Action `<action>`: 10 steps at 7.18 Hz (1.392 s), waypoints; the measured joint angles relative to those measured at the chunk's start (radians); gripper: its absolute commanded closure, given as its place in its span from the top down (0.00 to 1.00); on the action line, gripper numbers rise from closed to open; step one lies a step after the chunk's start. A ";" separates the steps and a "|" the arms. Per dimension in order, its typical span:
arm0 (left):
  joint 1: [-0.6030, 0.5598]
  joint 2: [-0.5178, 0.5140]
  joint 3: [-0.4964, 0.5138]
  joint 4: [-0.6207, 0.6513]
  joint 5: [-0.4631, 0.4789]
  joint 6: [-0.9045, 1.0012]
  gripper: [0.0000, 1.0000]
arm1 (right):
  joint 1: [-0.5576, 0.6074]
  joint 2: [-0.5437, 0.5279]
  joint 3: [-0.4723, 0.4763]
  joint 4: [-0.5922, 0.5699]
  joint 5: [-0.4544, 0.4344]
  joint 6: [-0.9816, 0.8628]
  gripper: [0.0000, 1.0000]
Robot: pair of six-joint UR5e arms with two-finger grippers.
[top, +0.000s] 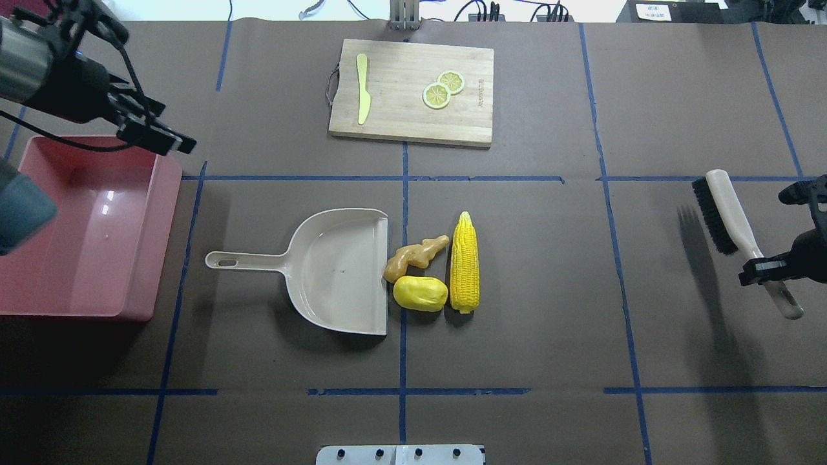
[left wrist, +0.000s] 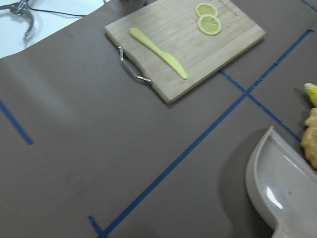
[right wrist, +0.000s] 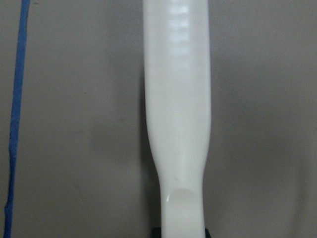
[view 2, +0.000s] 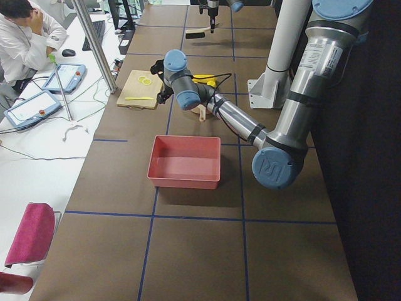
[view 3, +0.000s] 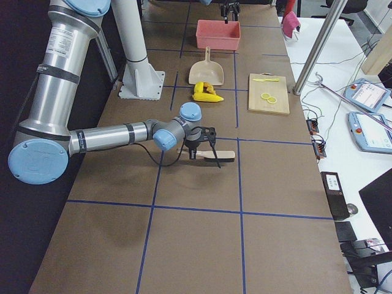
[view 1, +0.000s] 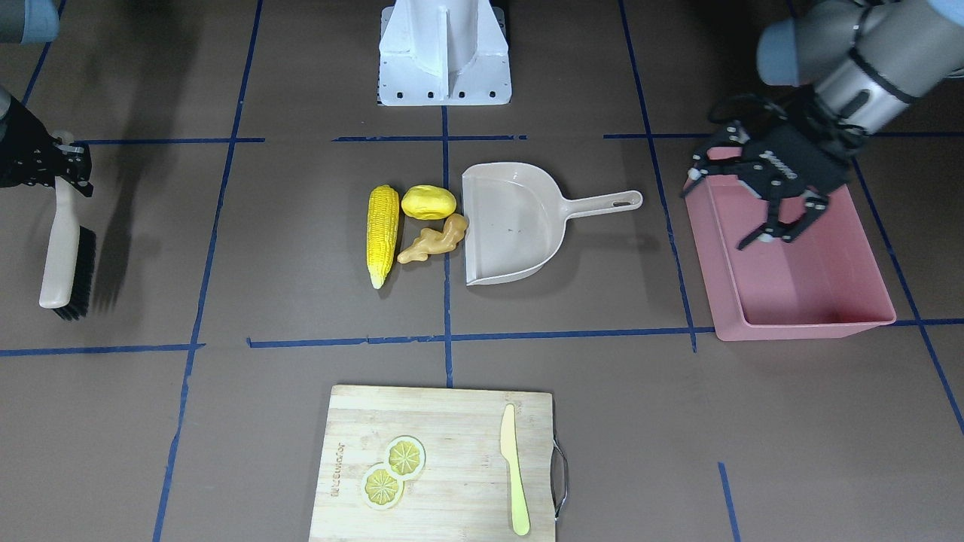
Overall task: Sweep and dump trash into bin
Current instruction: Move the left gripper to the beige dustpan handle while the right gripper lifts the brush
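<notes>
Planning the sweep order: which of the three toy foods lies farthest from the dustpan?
The corn cob: it lies beyond the ginger root and the potato lump, which sit beside the dustpan.

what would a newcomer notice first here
Three yellow toy foods, the corn cob, potato and ginger root, huddle mid-table at the mouth of the beige dustpan. The right gripper holds a brush far off to the robot's right, while the left gripper hangs open near the pink bin.

Dustpan point(left wrist: 283, 194), corn cob point(left wrist: 312, 93) partly beyond left wrist view's edge
</notes>
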 measured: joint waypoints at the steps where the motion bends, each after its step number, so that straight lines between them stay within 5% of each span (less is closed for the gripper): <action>1: 0.063 -0.019 -0.003 -0.001 0.001 0.043 1.00 | 0.000 0.005 0.001 -0.002 -0.002 0.000 0.00; 7: 0.224 0.021 0.014 0.002 0.085 0.564 0.97 | 0.000 0.012 -0.001 -0.002 -0.006 0.000 0.00; 10: 0.275 0.067 0.040 -0.004 0.161 0.624 0.99 | -0.001 0.015 -0.003 -0.002 -0.002 -0.001 0.00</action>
